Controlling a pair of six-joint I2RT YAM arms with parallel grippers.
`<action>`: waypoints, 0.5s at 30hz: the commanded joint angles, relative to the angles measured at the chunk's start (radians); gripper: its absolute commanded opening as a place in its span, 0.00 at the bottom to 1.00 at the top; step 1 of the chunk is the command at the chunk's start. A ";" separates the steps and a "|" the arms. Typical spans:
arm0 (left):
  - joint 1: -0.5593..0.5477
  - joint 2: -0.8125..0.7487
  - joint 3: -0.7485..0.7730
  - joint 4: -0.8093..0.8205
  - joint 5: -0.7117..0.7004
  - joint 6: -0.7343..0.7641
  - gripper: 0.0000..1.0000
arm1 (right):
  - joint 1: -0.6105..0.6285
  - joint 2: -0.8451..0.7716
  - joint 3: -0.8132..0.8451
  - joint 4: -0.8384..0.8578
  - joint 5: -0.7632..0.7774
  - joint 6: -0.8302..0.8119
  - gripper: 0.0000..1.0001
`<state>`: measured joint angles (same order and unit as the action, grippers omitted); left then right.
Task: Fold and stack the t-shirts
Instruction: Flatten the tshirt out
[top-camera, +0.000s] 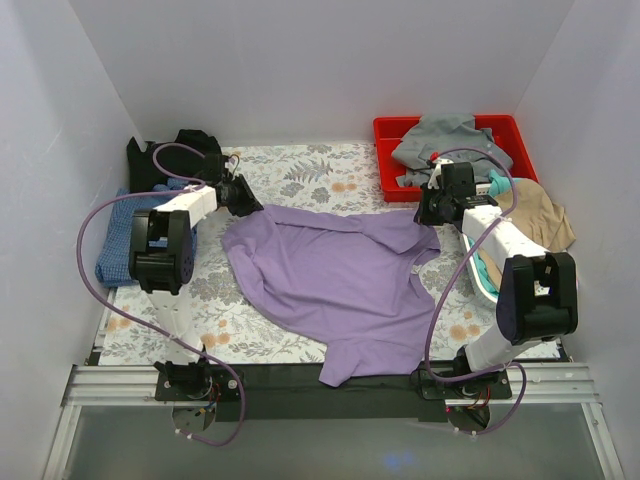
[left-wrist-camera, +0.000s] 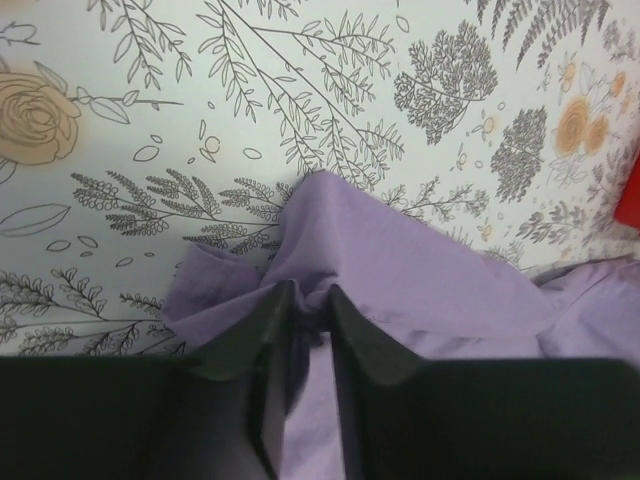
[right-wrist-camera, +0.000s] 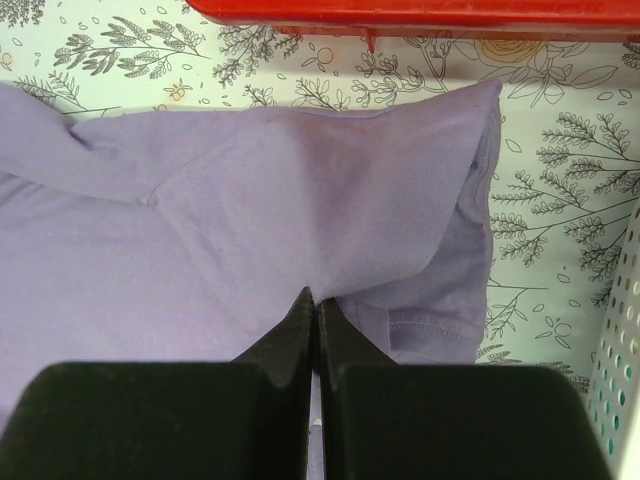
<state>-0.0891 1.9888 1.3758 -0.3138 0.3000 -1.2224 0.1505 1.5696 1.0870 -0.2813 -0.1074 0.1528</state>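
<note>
The lilac-purple t-shirt (top-camera: 340, 275) lies spread on the flowered table, one end hanging over the near edge. My left gripper (top-camera: 248, 205) is closing on the shirt's far left corner; in the left wrist view (left-wrist-camera: 308, 292) bunched lilac cloth (left-wrist-camera: 400, 270) sits between the fingertips. My right gripper (top-camera: 428, 215) is shut on the shirt's far right sleeve; in the right wrist view (right-wrist-camera: 316, 298) the jaws pinch the lilac cloth (right-wrist-camera: 300, 190). The black t-shirt (top-camera: 175, 155) lies at the far left. The blue checked t-shirt (top-camera: 120, 240) lies folded by the left arm.
A red bin (top-camera: 455, 150) holding grey cloth stands at the back right; its rim shows in the right wrist view (right-wrist-camera: 400, 12). A white basket (top-camera: 480, 275) with teal cloth and a tan garment (top-camera: 545, 215) sit at the right. White walls enclose the table.
</note>
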 joint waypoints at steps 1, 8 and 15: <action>-0.018 0.022 0.037 0.030 -0.002 0.014 0.01 | -0.005 0.003 0.017 0.033 0.000 -0.015 0.01; -0.020 -0.124 0.236 -0.112 -0.012 0.070 0.00 | -0.003 -0.109 0.028 0.022 0.024 -0.025 0.01; -0.018 -0.243 0.316 -0.250 -0.027 0.138 0.00 | -0.005 -0.187 0.054 -0.007 0.020 -0.038 0.01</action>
<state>-0.1081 1.8824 1.6321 -0.4854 0.2951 -1.1458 0.1509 1.4342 1.0927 -0.2924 -0.0898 0.1383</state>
